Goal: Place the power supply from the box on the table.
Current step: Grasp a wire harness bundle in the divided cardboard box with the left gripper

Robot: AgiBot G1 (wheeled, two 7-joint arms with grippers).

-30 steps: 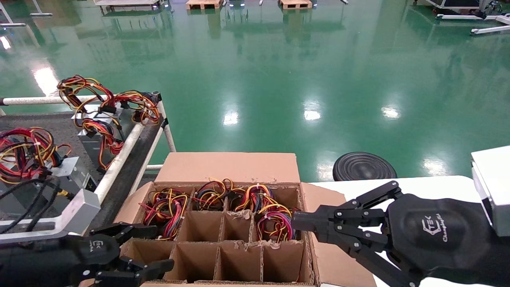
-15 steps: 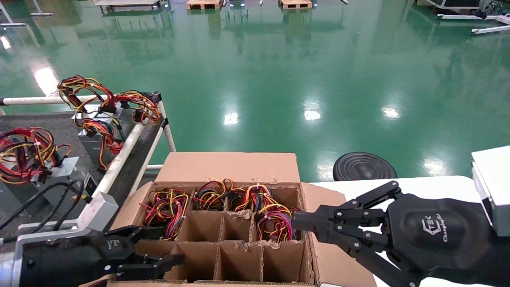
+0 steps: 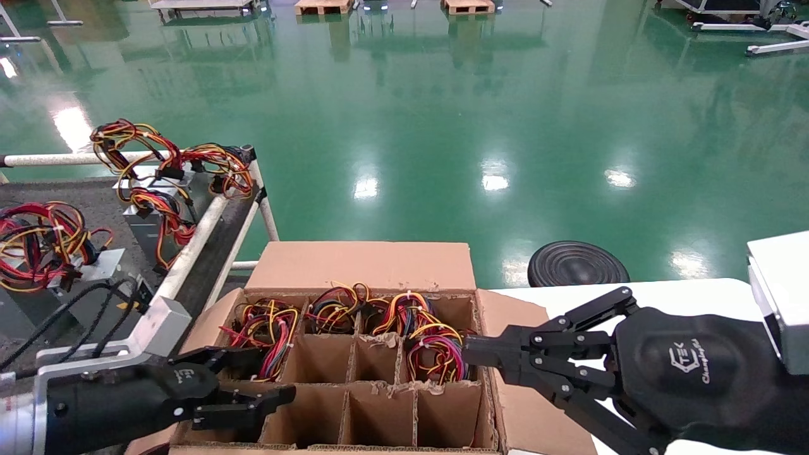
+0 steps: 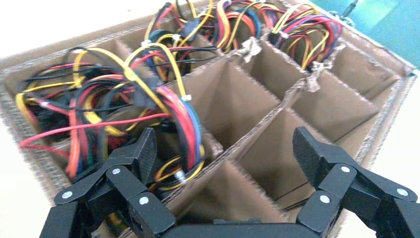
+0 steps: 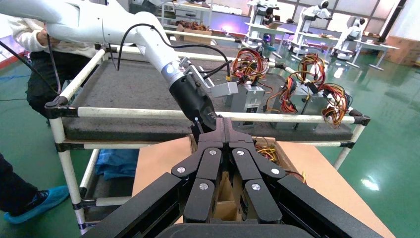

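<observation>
A: Left gripper (image 3: 249,379)?

B: Over the near-left corner of the box (image 3: 363,265), fingers spread wide, holding nothing. In the left wrist view one finger (image 4: 141,153) touches the wires (image 4: 106,106) of the left cell; the other hangs over a bare cell.

A: Power supply (image 3: 262,332)?

B: In the far-left cell, just beyond the fingertips. Only its red, yellow and black bundle shows; the metal body is hidden.

A: Right gripper (image 3: 471,357)?

B: At the box's right wall, fingers pressed together, tips beside another wire bundle (image 3: 436,354).

A: Table (image 3: 95,202)?

B: Left of the box, bearing other units (image 3: 148,221).
</observation>
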